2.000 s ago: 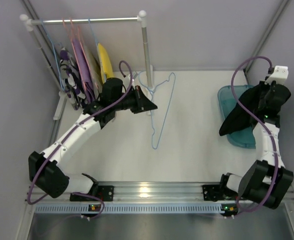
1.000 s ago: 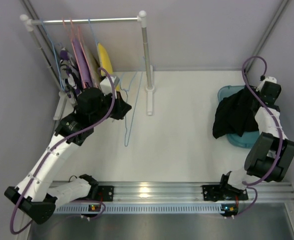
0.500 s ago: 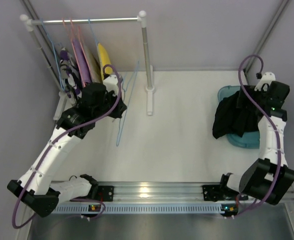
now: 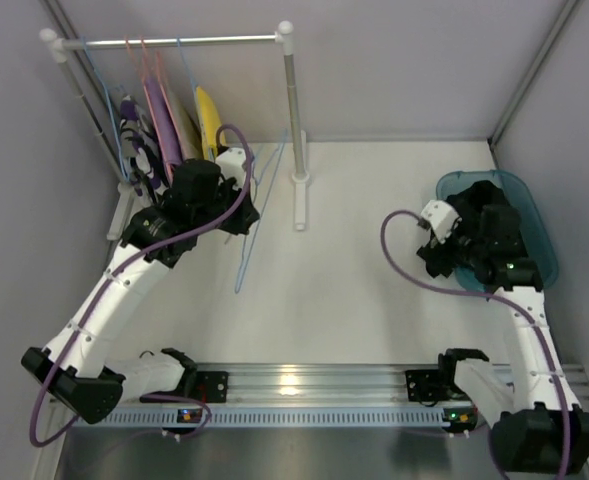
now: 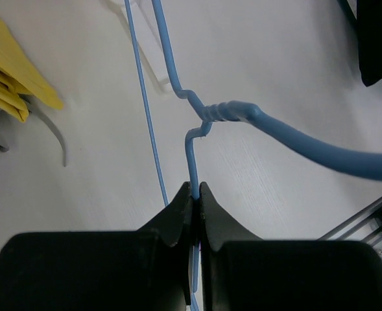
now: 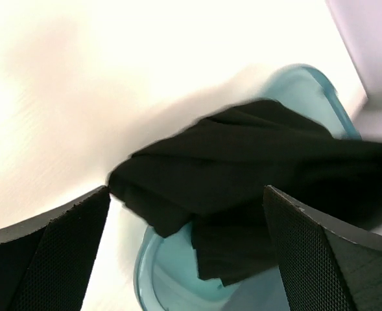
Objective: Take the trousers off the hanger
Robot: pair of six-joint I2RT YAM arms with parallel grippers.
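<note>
The left end effector [image 5: 195,191] pinches the hanger [image 5: 288,139] wire tight. The right end effector [image 6: 185,191], spread wide, hangs above the trousers [image 6: 255,155] in the bin [image 6: 307,81].

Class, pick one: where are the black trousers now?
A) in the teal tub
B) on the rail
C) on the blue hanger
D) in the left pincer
A: the trousers lie crumpled in the teal tub, spilling over its rim.

Left arm [image 4: 109,295] outstretched, left jaws clamped; right jaws spread
</note>
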